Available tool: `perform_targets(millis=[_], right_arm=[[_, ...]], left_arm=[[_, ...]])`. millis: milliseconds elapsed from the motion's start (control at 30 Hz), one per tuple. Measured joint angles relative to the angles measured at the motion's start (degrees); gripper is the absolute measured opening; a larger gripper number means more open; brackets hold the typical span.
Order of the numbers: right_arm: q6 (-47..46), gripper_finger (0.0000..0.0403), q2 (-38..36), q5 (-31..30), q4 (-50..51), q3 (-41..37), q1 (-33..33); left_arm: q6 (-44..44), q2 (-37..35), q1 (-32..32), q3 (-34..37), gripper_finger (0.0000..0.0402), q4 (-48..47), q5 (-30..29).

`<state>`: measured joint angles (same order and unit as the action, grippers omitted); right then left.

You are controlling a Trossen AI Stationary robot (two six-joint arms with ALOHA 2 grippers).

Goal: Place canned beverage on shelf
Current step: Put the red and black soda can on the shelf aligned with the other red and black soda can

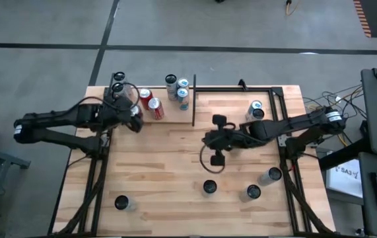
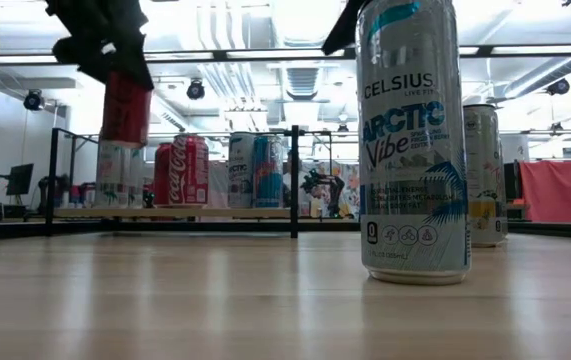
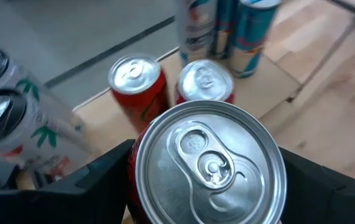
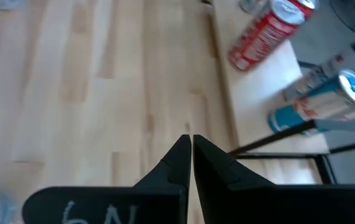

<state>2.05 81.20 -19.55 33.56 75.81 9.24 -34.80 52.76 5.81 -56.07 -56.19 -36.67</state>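
Left claw (image 3: pixel 205 180) pinches a red can (image 3: pixel 209 163), upright, held above the shelf (image 1: pixel 165 118) at the table's (image 1: pixel 175 172) 11 o'clock; free panel lies straight below, beside two red cans (image 1: pixel 150 104). Right claw (image 4: pixel 186 152), pressed together, moves over mid-table. Pale wood surface; open lab behind.
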Motion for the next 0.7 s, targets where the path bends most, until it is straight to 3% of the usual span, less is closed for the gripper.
perform_targets(millis=[133,333,700], right_arm=[[-0.2,0.0009,0.1,0.0,-0.3,0.0,-2.8],[0.9,0.0009,0.0,0.0,-3.2,0.0,-3.9],[1.0,0.0009,0.0,0.0,-5.3,0.0,-3.9]], left_arm=[[-5.1,0.1,0.5,3.3,0.0289,1.5,-1.2],[-4.3,0.3,1.5,8.3,0.0289,9.3,-1.5],[-3.8,1.8,6.8,13.8,0.0289,13.8,-1.7]])
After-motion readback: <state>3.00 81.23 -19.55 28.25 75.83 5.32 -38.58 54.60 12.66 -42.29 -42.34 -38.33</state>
